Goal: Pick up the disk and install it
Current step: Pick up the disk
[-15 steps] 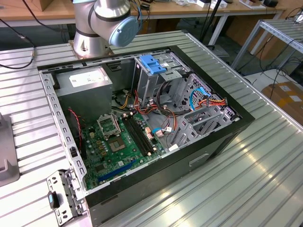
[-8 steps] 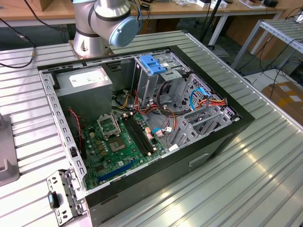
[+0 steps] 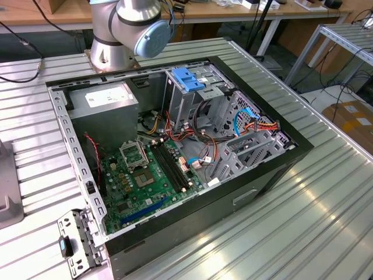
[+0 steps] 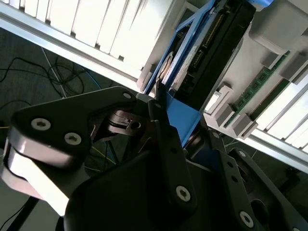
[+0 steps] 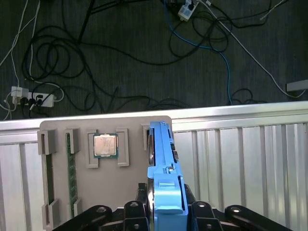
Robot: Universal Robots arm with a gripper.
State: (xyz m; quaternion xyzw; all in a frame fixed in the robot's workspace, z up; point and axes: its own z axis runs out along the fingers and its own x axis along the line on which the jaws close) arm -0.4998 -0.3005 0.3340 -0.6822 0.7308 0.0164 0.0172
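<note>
Gripping the disk [image 5: 162, 159] by its blue carrier, the pincer [image 5: 166, 197] is clamped on it, edge-up over the grey parts tray [image 5: 130, 187] at the worktop [image 5: 250, 163] edge. Grasp looks done, lift-off unclear. Install into the open computer case [image 3: 256, 192] not yet done.

No print I can read anywhere. White label on power supply [image 3: 107, 97]: lettering too small. Processor [image 5: 105, 145] on grey tray [image 5: 106, 192]: lid markings illegible.

The disk [image 5: 163, 163] is black framed in bright blue, the fingers [image 4: 166, 139] black, the tray [image 5: 96, 192] grey.
</note>
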